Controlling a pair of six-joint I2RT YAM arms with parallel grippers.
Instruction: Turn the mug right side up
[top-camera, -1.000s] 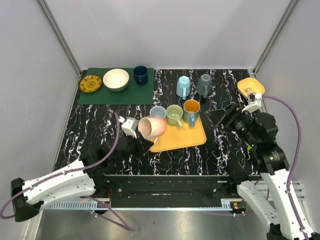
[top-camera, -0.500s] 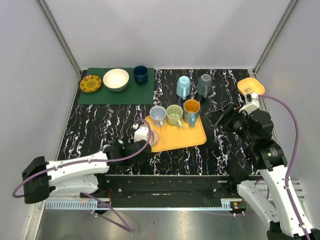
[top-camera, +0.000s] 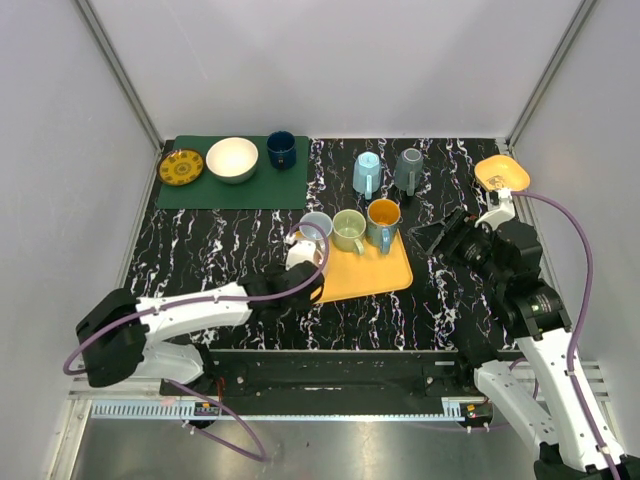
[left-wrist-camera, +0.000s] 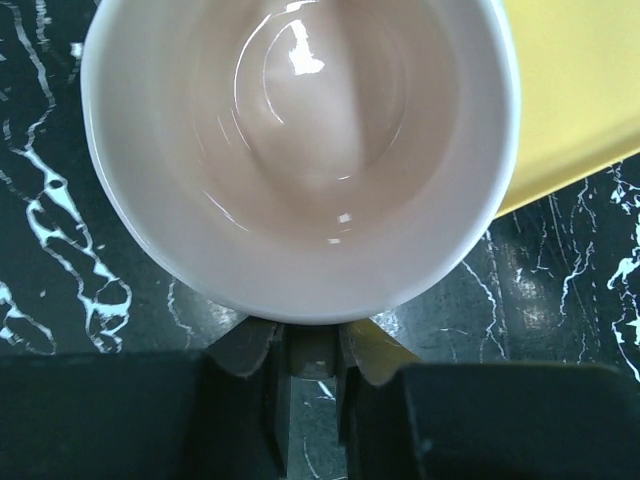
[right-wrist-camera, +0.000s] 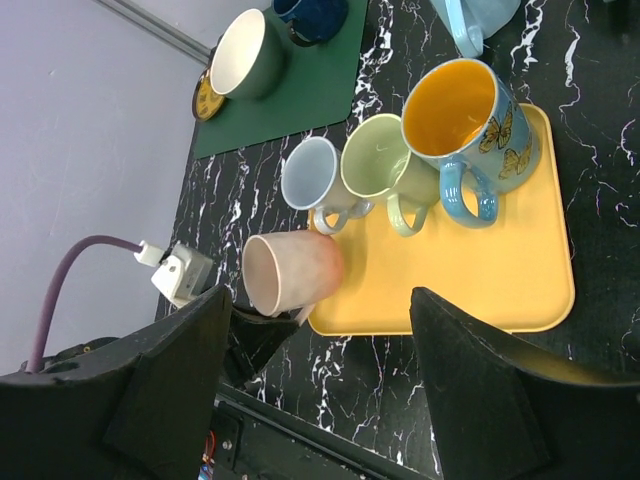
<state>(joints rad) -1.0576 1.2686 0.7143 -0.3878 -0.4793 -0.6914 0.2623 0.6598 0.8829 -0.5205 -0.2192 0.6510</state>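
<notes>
A pink mug (right-wrist-camera: 295, 268) is held tilted with its base over the near left corner of the yellow tray (right-wrist-camera: 500, 270) and its mouth toward my left wrist. In the left wrist view its open mouth (left-wrist-camera: 300, 150) fills the frame. My left gripper (left-wrist-camera: 312, 348) is shut on the mug's handle; it also shows in the right wrist view (right-wrist-camera: 255, 335). In the top view my left wrist (top-camera: 302, 255) hides most of the mug. My right gripper (top-camera: 445, 235) is open and empty, right of the tray.
On the tray a light blue mug (top-camera: 316, 226), a green mug (top-camera: 348, 230) and an orange-lined butterfly mug (top-camera: 383, 222) stand upright. Behind it are two more mugs (top-camera: 367, 173), (top-camera: 408, 170). A green mat (top-camera: 200, 190) holds a plate, bowl and cup. An orange bowl (top-camera: 501, 174) sits back right.
My left arm has come down with the mug, over the near left corner of the tray. The wrist now covers the mug from above. The right arm barely moved.
</notes>
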